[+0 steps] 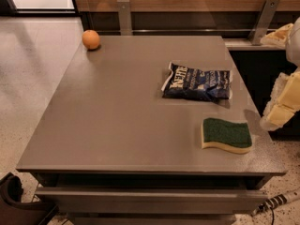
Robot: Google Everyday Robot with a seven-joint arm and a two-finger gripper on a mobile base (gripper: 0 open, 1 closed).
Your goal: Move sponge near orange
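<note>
The sponge [227, 134] lies flat near the front right corner of the grey table [117, 121], green top up on pale yellow foam. The orange [91, 39] sits at the far left corner of the table, far from the sponge. My gripper [277, 116] hangs at the right edge of the view, just off the table's right side. It is a little above and to the right of the sponge and does not touch it.
A dark blue chip bag [197, 82] lies on the table behind the sponge, right of centre. A wooden wall with metal brackets [124, 14] runs along the back. A dark counter [260, 64] stands to the right.
</note>
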